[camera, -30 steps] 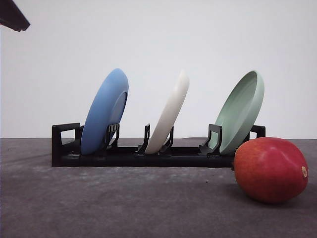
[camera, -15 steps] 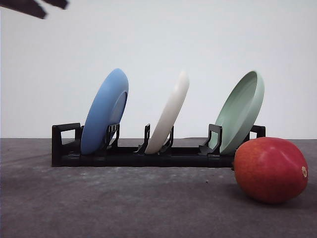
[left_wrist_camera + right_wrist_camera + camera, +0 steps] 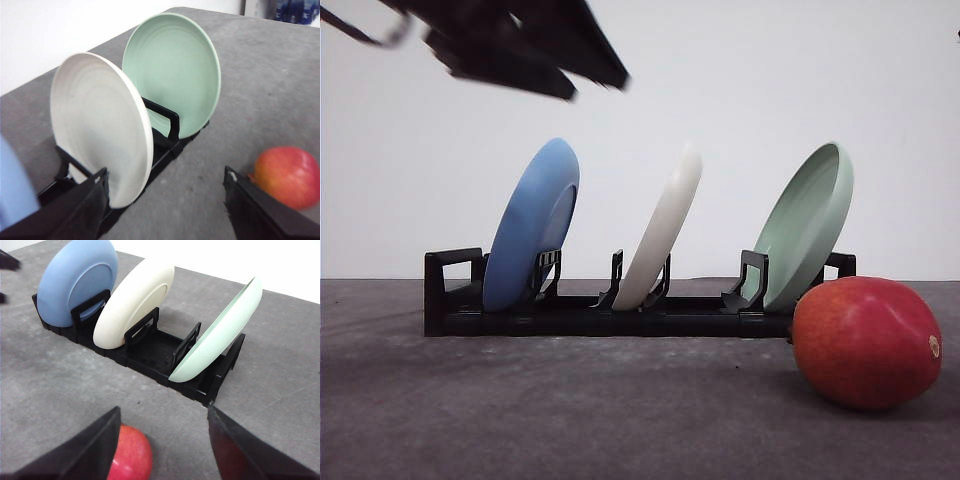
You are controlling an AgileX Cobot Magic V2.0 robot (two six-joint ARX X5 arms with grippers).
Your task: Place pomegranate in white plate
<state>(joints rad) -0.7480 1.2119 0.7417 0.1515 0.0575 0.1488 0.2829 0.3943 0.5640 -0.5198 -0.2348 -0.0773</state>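
The pomegranate [image 3: 865,342], glossy red, lies on the grey table at the front right, just in front of the rack's right end. The white plate [image 3: 665,225] stands on edge in the middle slot of a black rack [image 3: 590,315]. High above the rack's left part hovers my left arm [image 3: 520,45], dark and blurred. My left gripper [image 3: 165,200] is open, facing the white plate [image 3: 100,125], with the pomegranate [image 3: 289,176] off to one side. My right gripper [image 3: 162,440] is open above the table, the pomegranate [image 3: 131,455] peeking out beside one finger [image 3: 80,450].
A blue plate [image 3: 532,222] leans in the rack's left slot and a pale green plate [image 3: 808,225] in its right slot, close behind the pomegranate. Bare grey table stretches in front of the rack. A white wall stands behind.
My left arm has swung from the top left corner rightward across the top of the front view. Plates, rack and pomegranate have not moved.
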